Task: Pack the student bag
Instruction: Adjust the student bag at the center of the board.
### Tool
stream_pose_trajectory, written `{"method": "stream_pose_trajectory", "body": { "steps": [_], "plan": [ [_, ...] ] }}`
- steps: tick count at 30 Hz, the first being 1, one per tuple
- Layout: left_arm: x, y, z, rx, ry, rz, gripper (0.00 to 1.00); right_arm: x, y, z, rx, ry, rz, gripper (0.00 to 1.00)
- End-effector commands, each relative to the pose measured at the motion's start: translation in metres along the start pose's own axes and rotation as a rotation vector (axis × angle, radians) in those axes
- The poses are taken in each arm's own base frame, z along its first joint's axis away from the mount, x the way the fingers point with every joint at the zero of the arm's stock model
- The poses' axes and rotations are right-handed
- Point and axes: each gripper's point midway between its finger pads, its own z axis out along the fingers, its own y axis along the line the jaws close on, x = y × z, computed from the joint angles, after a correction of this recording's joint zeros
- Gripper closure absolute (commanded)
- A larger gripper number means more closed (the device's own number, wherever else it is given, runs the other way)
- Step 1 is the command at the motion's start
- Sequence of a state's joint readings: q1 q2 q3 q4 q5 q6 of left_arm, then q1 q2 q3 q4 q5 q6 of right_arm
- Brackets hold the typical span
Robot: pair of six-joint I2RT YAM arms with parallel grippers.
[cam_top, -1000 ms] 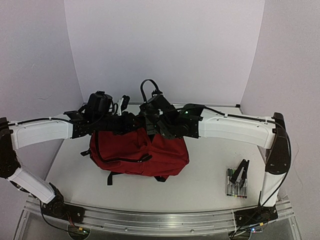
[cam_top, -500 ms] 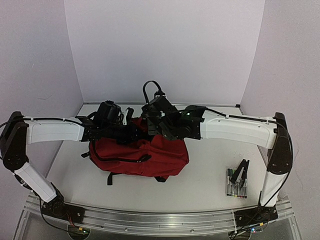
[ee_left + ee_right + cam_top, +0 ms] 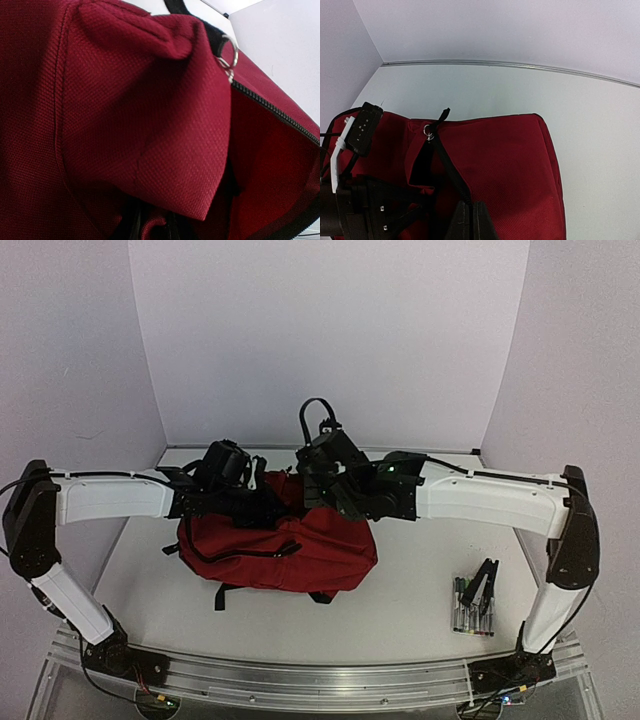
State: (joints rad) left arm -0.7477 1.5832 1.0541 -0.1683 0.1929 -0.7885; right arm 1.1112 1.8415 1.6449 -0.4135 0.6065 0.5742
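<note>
- Backpack (image 3: pixel 290 545), dark red, lies mid-frame on the bench (image 3: pixel 420 580).
- Right jaws: closed on the black strap (image 3: pixel 447 165) at the backpack's far edge.
- Left jaws: against red fabric at its upper left; open or closed, cannot tell.

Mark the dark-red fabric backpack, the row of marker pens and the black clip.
dark-red fabric backpack (image 3: pixel 325 552): top external view, front panel.
row of marker pens (image 3: pixel 468 619): top external view, mid-barrels.
black clip (image 3: pixel 485 585): top external view, its body.
</note>
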Motion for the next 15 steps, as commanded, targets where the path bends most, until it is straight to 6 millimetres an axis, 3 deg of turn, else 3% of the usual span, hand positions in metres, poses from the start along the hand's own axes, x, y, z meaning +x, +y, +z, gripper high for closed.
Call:
{"method": "stream_pose_trajectory", "body": {
  "steps": [1,5,7,9,10,12,15],
  "plan": [
    [0.042,0.103,0.007,-0.395,0.126,-0.066,0.85,-0.066,-0.020,-0.037,-0.006,-0.168,0.115,1.00],
    [0.030,0.085,0.010,-0.336,0.106,-0.040,0.84,-0.060,-0.017,-0.032,-0.014,-0.157,0.100,1.00],
    [0.017,0.061,0.009,-0.246,0.081,-0.005,0.78,-0.056,-0.012,-0.029,-0.033,-0.141,0.088,1.00],
    [0.004,0.036,0.002,-0.157,0.053,0.030,0.70,-0.053,-0.008,-0.027,-0.050,-0.128,0.077,0.94],
    [-0.003,0.023,-0.005,-0.117,0.031,0.046,0.65,-0.052,-0.008,-0.027,-0.052,-0.125,0.067,0.83],
    [-0.015,0.003,-0.020,-0.073,-0.001,0.056,0.61,-0.055,-0.015,-0.031,-0.024,-0.142,0.041,0.47],
    [-0.023,-0.012,-0.046,-0.040,-0.041,0.063,0.46,-0.062,-0.044,-0.042,0.057,-0.181,0.034,0.18]
  ]
}}
